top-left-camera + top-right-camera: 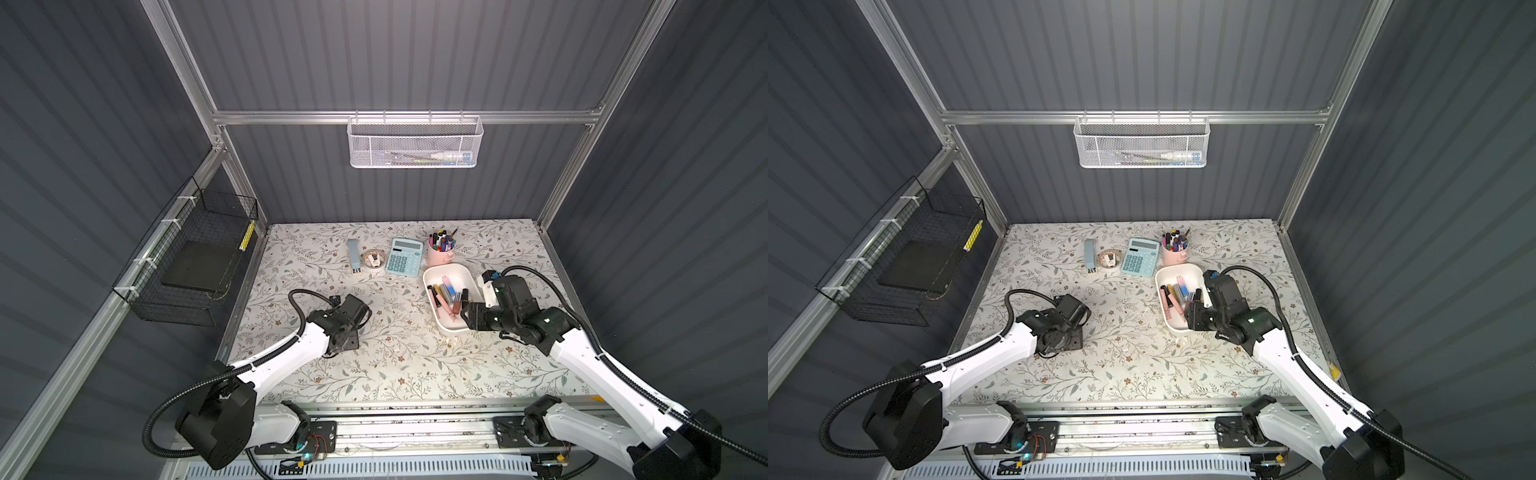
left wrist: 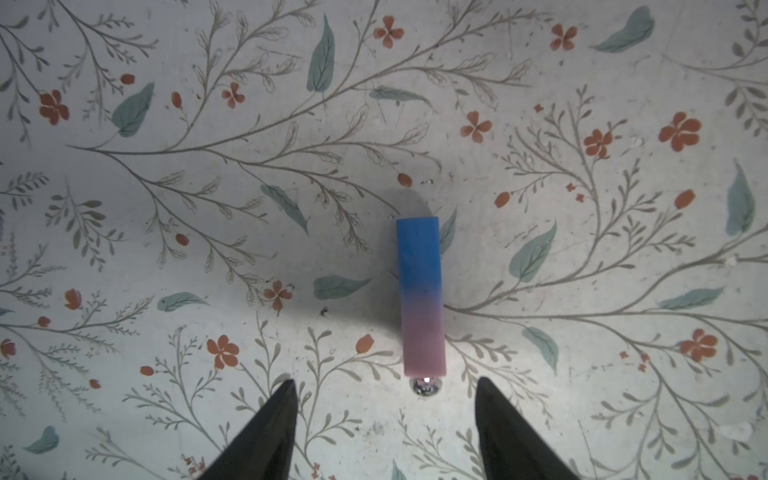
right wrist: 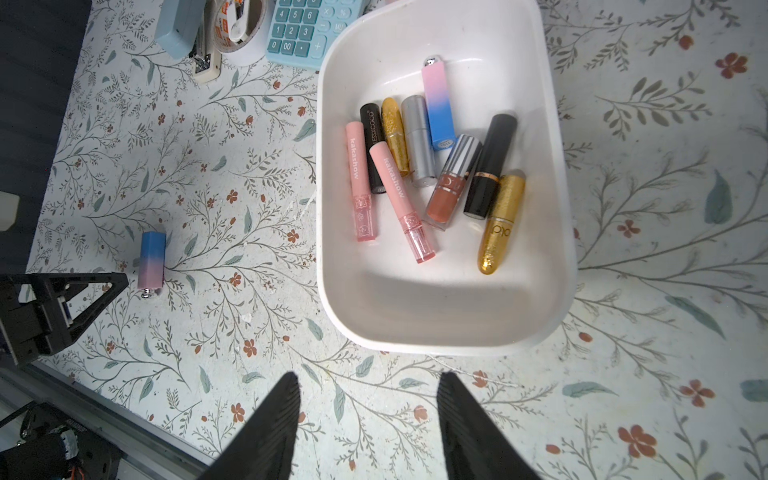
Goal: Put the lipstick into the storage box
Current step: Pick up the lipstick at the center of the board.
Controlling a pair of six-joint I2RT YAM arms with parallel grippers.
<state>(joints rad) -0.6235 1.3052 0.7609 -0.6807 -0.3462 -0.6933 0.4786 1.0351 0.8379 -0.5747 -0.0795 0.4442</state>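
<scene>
Left jaws stand wide and empty over the bench [image 2: 124,249]. The one lipstick [image 2: 420,291] I see outside the box lies flat just ahead of their tips, not yet gripped. Right jaws are parted and empty too, at the near rim of the storage box [image 3: 436,307], well apart from that lipstick. About nine tubes already lie inside. Left to do, I judge: grip, carry across, drop in.
</scene>
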